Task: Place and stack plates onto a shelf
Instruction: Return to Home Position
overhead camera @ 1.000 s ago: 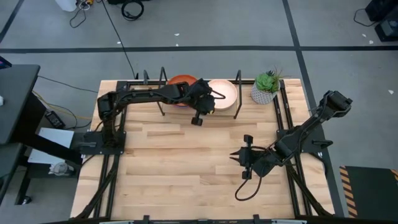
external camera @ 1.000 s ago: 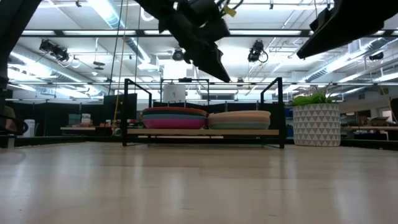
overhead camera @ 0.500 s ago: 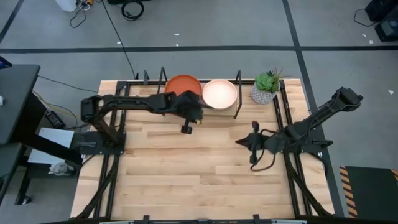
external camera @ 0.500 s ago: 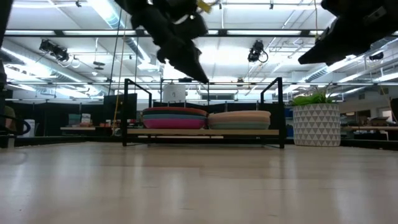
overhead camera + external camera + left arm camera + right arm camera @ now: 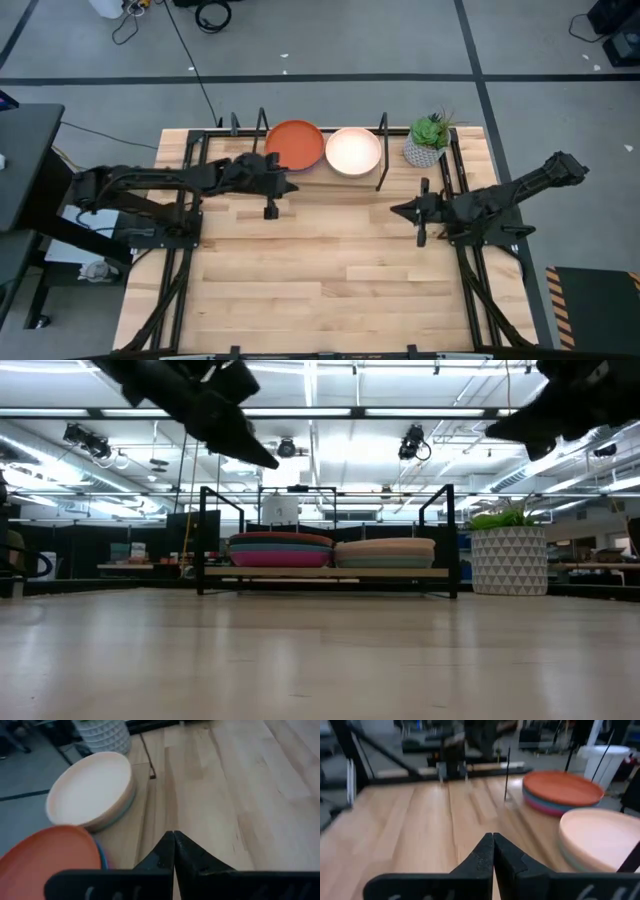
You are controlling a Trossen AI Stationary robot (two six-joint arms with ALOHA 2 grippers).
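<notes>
1. Since the earlier frames, the left arm has been drawn back from the shelf (image 5: 325, 572). The left gripper (image 5: 285, 185) has been pulled toward the table's left side and the right gripper (image 5: 398, 210) toward its right side.
2. The left gripper is held above the wooden table (image 5: 330, 270), just in front of the shelf's left half. Its fingers (image 5: 160, 855) are pressed together, with nothing between them.
3. The right gripper is held above the table, in front of the potted plant (image 5: 428, 140). Its fingers (image 5: 512, 857) are likewise closed on nothing.
4. Two stacks of plates are seen side by side on the shelf board. The left stack (image 5: 280, 549) is topped by the orange-red plate (image 5: 294, 146) and the right stack (image 5: 385, 551) by the peach plate (image 5: 353, 150).
5. In the low view, magenta is noted at the bottom of the left stack. The lower plates of the right stack appear grey or cream, but this is poorly resolved.
</notes>
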